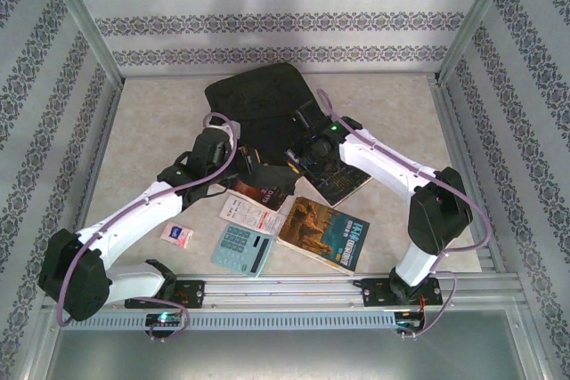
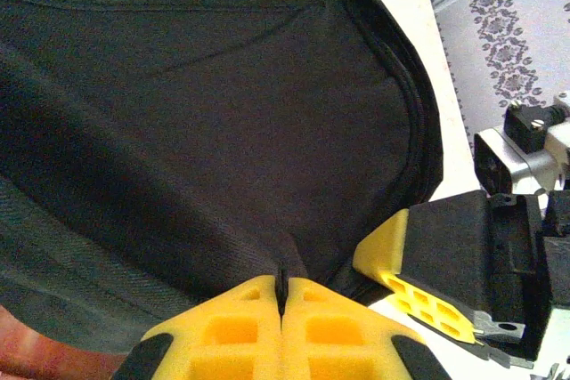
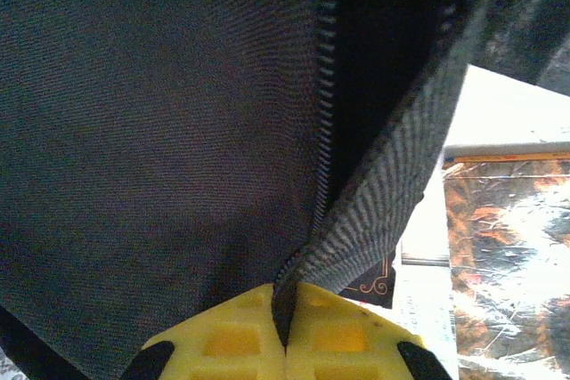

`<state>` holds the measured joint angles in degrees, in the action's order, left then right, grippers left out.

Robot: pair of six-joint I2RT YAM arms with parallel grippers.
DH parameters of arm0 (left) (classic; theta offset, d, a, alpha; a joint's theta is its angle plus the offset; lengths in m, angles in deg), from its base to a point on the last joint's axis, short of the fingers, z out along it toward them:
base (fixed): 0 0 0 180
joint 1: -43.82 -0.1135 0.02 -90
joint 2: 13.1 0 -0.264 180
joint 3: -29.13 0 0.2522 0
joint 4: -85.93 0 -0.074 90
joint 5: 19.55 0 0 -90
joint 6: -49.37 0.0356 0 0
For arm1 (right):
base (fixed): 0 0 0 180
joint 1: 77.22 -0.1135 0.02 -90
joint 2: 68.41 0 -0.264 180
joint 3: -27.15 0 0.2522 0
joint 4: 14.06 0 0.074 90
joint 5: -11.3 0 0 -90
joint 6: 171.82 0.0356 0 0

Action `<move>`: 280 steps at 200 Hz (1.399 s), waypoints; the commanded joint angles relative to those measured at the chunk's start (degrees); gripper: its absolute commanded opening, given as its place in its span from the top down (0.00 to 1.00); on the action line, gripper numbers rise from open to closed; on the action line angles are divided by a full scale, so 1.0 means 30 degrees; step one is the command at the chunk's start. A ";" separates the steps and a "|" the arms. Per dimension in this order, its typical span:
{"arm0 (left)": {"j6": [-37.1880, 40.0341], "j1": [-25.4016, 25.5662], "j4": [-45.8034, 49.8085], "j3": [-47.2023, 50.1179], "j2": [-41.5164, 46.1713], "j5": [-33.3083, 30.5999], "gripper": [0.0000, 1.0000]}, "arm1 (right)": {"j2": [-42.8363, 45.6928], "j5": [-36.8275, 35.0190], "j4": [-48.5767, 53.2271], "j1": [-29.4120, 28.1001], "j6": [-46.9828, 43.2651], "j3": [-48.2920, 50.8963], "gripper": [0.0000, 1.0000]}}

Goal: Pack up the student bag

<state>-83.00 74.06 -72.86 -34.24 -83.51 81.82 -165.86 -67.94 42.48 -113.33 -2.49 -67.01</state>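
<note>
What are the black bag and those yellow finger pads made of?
The student bag looks like woven black cloth, matte: a fine diagonal weave shows. The yellow pads seem moulded plastic or rubber, with square hollows; which, I cannot tell.

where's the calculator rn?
Top view: the calculator lies flat on the table just ahead of the near-edge rail, slightly left of centre, between the small card and the book.
</note>
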 commanded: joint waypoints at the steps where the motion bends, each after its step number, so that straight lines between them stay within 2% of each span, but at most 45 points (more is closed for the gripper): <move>1: 0.0625 -0.0737 0.0432 0.0052 0.0853 -0.1063 1.00 | 0.0286 -0.1801 0.1090 0.0551 -0.0729 0.0464 1.00; 108: 0.2357 -0.2283 0.1797 -0.1124 0.0328 -0.2165 1.00 | 0.0291 -0.4686 0.1996 0.0513 -0.3429 -0.0036 1.00; 212: 0.2507 -0.5215 0.1370 -0.2130 -0.1645 -0.2448 1.00 | 0.0249 -0.4687 0.1536 0.0787 -0.5035 0.0147 1.00; 280: 0.3525 -0.6134 0.1646 -0.3292 -0.2491 -0.3113 1.00 | 0.0172 -0.5082 0.1306 0.0818 -0.6253 0.0058 1.00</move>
<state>-75.85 60.16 -68.73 -40.99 -90.39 82.54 -165.73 -75.32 38.59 -113.31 -17.83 -67.14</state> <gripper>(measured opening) 0.059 0.041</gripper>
